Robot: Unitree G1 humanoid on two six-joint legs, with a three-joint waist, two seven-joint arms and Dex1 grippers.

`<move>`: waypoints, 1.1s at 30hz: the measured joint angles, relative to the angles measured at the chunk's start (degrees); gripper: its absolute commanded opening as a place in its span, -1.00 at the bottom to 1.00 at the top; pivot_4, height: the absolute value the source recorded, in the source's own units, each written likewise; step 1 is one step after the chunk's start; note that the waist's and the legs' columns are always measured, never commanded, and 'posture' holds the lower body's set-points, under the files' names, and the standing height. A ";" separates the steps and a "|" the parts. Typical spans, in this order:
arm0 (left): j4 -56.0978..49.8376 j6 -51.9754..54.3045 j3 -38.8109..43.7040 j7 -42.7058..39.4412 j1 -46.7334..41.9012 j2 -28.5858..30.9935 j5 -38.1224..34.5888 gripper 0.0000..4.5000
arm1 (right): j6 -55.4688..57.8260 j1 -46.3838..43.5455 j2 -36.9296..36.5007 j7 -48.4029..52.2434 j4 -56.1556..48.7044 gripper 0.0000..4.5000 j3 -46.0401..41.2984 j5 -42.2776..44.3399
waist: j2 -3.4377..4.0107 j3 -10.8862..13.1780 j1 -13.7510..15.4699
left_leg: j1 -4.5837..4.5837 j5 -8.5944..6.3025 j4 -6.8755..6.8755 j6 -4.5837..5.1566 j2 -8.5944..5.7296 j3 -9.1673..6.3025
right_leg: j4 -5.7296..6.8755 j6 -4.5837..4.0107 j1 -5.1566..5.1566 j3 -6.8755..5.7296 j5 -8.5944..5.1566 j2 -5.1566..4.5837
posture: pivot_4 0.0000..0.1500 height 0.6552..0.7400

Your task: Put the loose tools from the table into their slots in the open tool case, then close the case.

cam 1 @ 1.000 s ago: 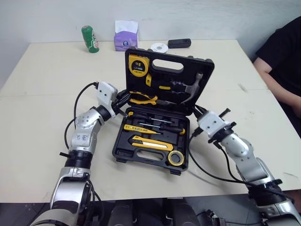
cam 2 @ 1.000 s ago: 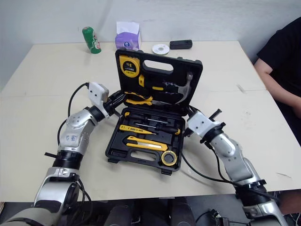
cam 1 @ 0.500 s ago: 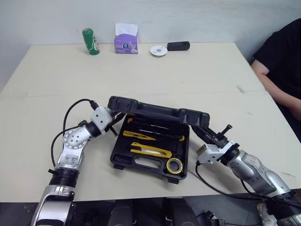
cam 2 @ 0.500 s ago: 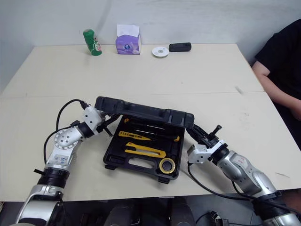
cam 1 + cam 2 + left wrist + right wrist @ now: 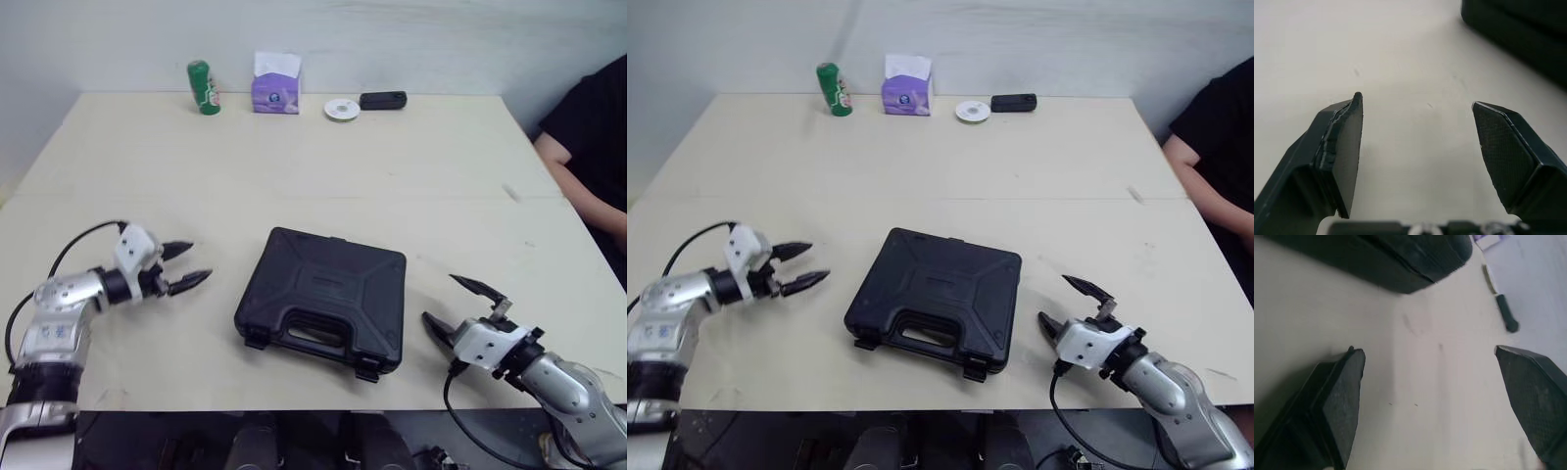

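From the head, we see the tool case [image 5: 323, 294] lying shut mid-table, between our left gripper [image 5: 199, 261] and right gripper [image 5: 438, 298], both spread and empty. In both wrist views our fingers [image 5: 1344, 147] gape beside the case. We judge the task complete.

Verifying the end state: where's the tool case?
The closed tool case lies flat near the table's front edge in the eye views, between the left tool and right tool, touching neither.
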 measured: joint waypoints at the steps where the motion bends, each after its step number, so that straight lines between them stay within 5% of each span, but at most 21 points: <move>1: 0.00 0.42 -0.10 0.08 -1.36 -0.59 -0.04 0.44 | 1.57 0.53 0.53 1.68 -0.76 0.75 -0.02 2.57 | 0.00 0.00 -0.05 | 0.00 -0.01 0.00 0.00 -0.01 0.00 | -0.01 0.00 0.00 0.00 0.00 0.00 | 1.00 1.00; 2: 0.18 0.77 -0.40 0.02 -2.77 -1.27 0.03 0.34 | 3.63 1.64 0.65 3.64 -2.09 0.64 -0.14 5.76 | 0.01 0.00 -0.04 | -0.01 -0.02 -0.02 0.00 -0.01 0.02 | -0.01 0.00 -0.01 0.00 0.00 0.00 | 1.00 1.00; 8: 6.45 0.92 -5.73 -3.43 -12.80 -3.69 3.41 -0.99 | 20.82 7.08 2.51 11.34 -11.70 -0.78 -3.81 24.68 | -0.01 0.00 -0.22 | -0.04 -0.01 0.05 0.01 0.00 0.17 | 0.03 0.01 -0.10 -0.03 0.00 0.11 | 1.00 1.00; 9: 7.59 0.79 -6.40 -4.21 -14.11 -3.80 3.73 -1.00 | 21.56 7.64 2.44 12.07 -12.59 -0.97 -4.47 25.07 | -0.01 0.00 -0.28 | -0.03 -0.01 0.05 0.01 0.01 0.19 | 0.03 0.01 -0.12 -0.03 0.00 0.12 | 1.00 1.00; 24: 33.64 -12.59 -12.25 -4.17 -28.39 -14.31 14.52 -1.00 | 24.82 14.32 -3.46 28.37 -21.13 -0.97 -0.26 22.79 | -0.12 0.02 0.87 | -0.21 -0.13 0.35 0.22 -0.07 0.26 | 0.02 0.15 -0.20 -0.20 0.08 0.14 | 1.00 1.00; 33: 47.19 -18.51 -13.59 0.50 -36.05 -19.92 19.88 -1.00 | 26.07 9.72 -2.80 31.38 -20.87 -0.97 5.13 19.45 | -0.27 0.04 1.10 | -0.21 -0.14 0.40 0.23 -0.05 0.28 | 0.02 0.18 -0.21 -0.31 0.09 0.13 | 1.00 1.00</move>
